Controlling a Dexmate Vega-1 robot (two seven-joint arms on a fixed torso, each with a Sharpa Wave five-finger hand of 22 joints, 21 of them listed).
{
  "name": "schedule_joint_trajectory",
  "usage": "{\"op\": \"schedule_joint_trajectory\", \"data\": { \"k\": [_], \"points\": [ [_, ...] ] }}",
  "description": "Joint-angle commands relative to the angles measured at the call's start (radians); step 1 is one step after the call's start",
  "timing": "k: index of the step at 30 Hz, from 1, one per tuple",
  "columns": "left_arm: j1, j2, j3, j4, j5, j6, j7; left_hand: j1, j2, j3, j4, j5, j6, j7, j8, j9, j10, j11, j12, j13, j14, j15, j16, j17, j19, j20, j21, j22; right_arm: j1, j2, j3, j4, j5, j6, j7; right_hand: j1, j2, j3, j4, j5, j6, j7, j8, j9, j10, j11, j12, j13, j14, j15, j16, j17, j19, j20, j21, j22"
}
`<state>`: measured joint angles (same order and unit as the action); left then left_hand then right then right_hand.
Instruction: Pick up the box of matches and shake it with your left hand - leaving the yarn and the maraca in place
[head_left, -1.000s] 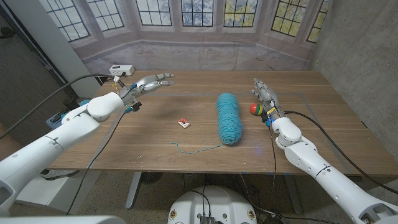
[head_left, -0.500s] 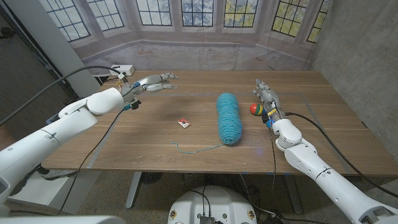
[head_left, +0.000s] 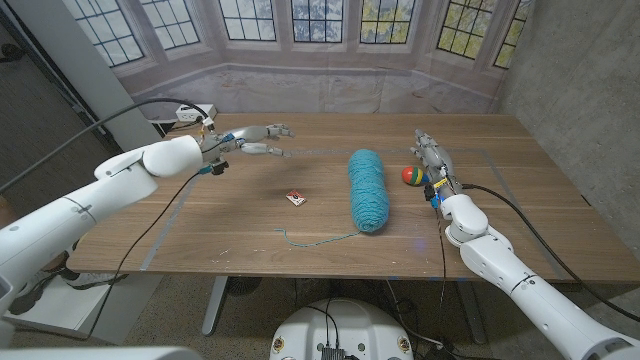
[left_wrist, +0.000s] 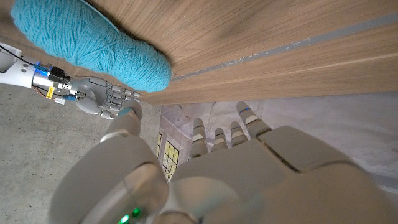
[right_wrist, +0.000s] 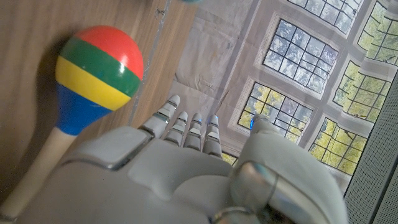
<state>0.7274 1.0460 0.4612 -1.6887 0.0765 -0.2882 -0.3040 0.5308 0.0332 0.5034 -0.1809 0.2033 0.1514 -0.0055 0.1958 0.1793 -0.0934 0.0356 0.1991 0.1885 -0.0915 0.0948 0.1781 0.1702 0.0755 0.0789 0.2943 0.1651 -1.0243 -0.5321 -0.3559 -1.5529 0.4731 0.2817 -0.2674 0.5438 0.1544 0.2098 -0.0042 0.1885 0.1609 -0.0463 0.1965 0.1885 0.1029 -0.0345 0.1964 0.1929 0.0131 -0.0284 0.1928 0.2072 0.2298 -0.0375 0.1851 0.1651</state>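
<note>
A small red and white box of matches (head_left: 296, 198) lies on the wooden table (head_left: 240, 230), left of a teal skein of yarn (head_left: 367, 188) (left_wrist: 93, 40). A striped maraca (head_left: 411, 176) (right_wrist: 93, 78) lies right of the yarn. My left hand (head_left: 254, 139) (left_wrist: 224, 180) hovers open above the table's far left part, fingers spread toward the middle, well behind and left of the matches. Just right of the maraca, my right hand (head_left: 431, 158) (right_wrist: 186, 168) (left_wrist: 102, 99) is open with straight fingers and holds nothing.
A loose teal yarn strand (head_left: 315, 239) trails to the left from the skein's front end. A white box with cables (head_left: 195, 112) sits at the far left corner. Thin tape lines (head_left: 170, 215) mark a rectangle on the tabletop.
My left hand has moved to the right, toward the table's middle, staying open. The right hand, matches, yarn and maraca have not moved.
</note>
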Motion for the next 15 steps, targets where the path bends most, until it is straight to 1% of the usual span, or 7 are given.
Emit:
{"op": "schedule_joint_trajectory", "data": {
  "k": [1, 6, 15],
  "points": [
    [-0.071, 0.007, 0.033, 0.018, 0.082, -0.048, -0.086, 0.051, 0.021, 0.012, -0.005, 0.007, -0.002, -0.003, 0.0, 0.003, -0.009, -0.002, 0.0, 0.003, -0.011, 0.0, -0.001, 0.002, 0.013, 0.002, -0.007, 0.003, -0.02, -0.002, 0.009, -0.013, -0.001, 0.0, -0.016, 0.005, 0.005, 0.005, -0.005, -0.003, 0.003, -0.002, 0.001, 0.002, -0.004, 0.005, 0.0, 0.005, -0.006, -0.041, 0.009, 0.002, 0.005, -0.083, 0.004, 0.003],
    [-0.098, 0.0, 0.046, 0.028, 0.138, -0.07, -0.093, 0.078, 0.017, 0.02, -0.009, 0.008, -0.005, -0.005, 0.0, 0.003, -0.014, -0.002, 0.0, 0.003, -0.012, 0.001, -0.001, 0.002, 0.021, -0.003, -0.013, 0.002, -0.021, 0.002, 0.011, -0.014, -0.005, 0.002, -0.026, 0.005, 0.006, 0.005, -0.006, -0.003, 0.002, -0.003, 0.001, 0.002, -0.005, 0.005, 0.0, 0.005, -0.005, -0.039, 0.01, 0.002, 0.005, -0.084, 0.004, 0.003],
    [-0.175, -0.024, 0.081, 0.076, 0.21, -0.142, -0.142, 0.122, 0.007, 0.031, -0.011, 0.008, -0.012, -0.015, 0.0, 0.004, -0.036, -0.005, -0.004, 0.004, -0.028, 0.001, -0.004, 0.002, 0.022, -0.007, -0.027, 0.002, -0.022, 0.012, 0.014, -0.013, -0.012, 0.006, -0.043, 0.004, 0.007, 0.006, -0.008, -0.003, 0.003, -0.004, 0.001, 0.002, -0.006, 0.005, 0.0, 0.005, -0.006, -0.037, 0.011, 0.003, 0.005, -0.083, 0.004, 0.003]
  ]
}}
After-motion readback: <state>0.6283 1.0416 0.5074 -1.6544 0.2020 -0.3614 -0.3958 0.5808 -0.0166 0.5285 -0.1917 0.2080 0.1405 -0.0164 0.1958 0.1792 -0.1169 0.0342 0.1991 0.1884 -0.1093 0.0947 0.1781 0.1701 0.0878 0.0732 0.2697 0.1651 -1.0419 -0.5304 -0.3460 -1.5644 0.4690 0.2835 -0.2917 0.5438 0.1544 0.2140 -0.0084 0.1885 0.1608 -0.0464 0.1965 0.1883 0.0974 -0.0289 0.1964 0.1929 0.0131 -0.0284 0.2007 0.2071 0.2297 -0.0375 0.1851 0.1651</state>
